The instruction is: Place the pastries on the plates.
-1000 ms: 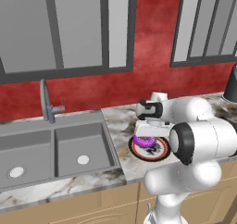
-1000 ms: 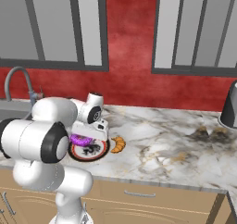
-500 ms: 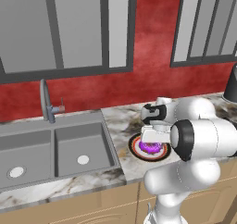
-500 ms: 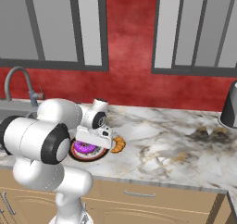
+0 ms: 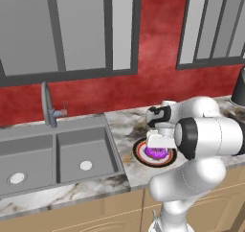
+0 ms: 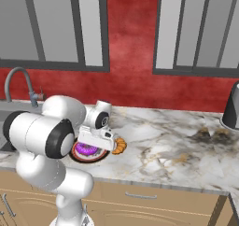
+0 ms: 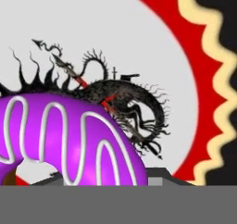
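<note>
One patterned plate [image 6: 79,156] carrying one purple donut [image 6: 86,149], one croissant [image 6: 119,146] just right of it; the gripper [image 6: 93,143], clamped on the donut, half-hides both

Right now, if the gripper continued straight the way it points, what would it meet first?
Most likely the purple donut, which sits right at the jaws and appears gripped by them. Directly behind it lies the white centre of the patterned plate; the depth between them is unclear.

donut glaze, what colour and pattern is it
Purple, with thin white zigzag icing lines across the donut; clearest in the hand view.
</note>
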